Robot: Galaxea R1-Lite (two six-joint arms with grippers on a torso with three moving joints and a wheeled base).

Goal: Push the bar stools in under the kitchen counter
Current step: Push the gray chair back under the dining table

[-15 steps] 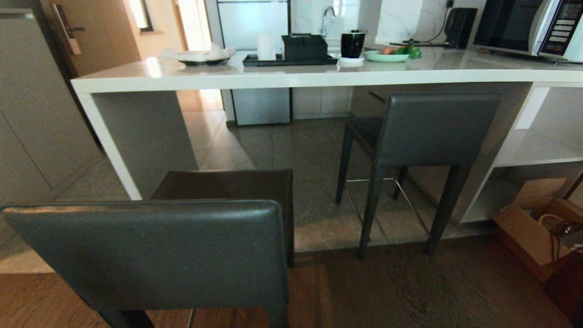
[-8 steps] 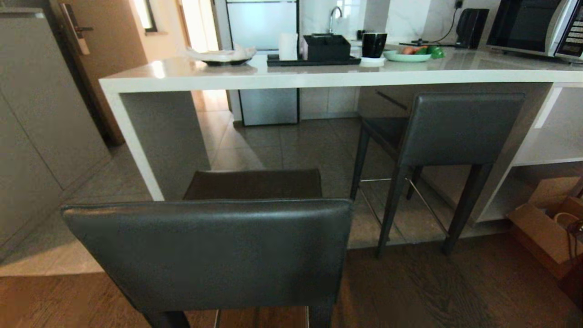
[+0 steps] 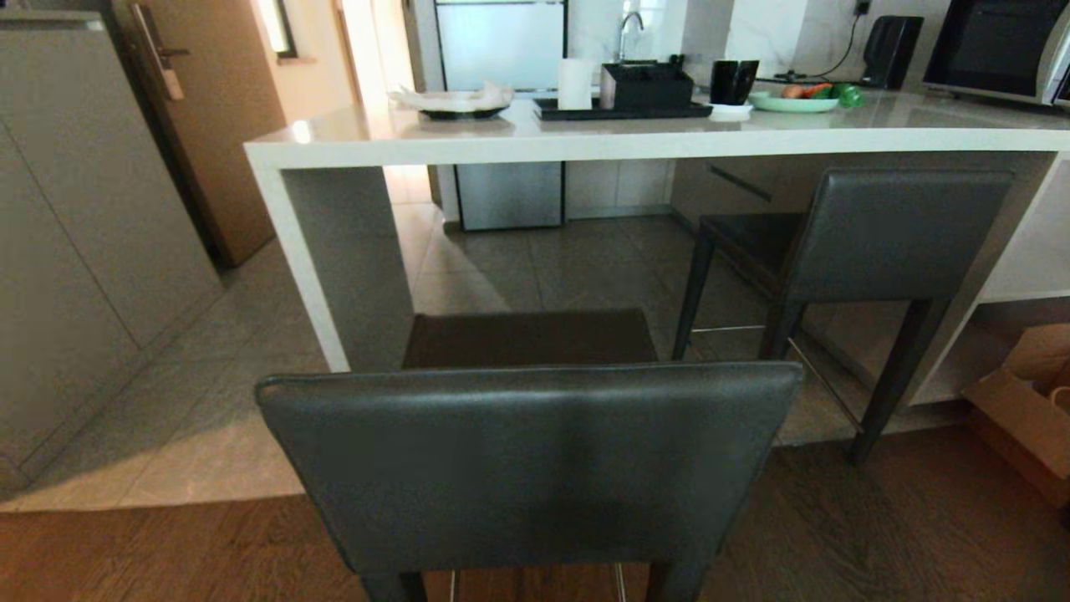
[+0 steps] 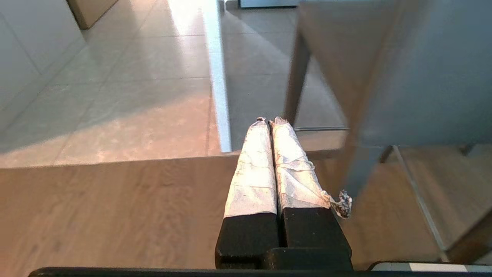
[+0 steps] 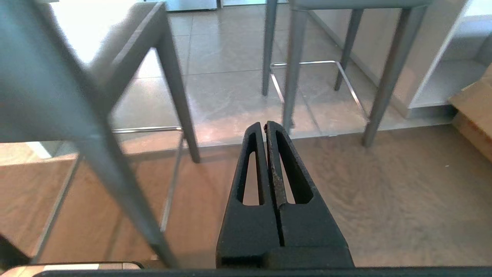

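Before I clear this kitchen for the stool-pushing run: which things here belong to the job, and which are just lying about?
Belongs to the job:
near bar stool
far bar stool
kitchen counter

Just lying about:
black tray
black cup
green plate of vegetables
microwave
cardboard box

Near stool (image 3: 535,468) stands out before the counter's (image 3: 635,142) left end; far stool (image 3: 869,242) sits tucked under its right part.
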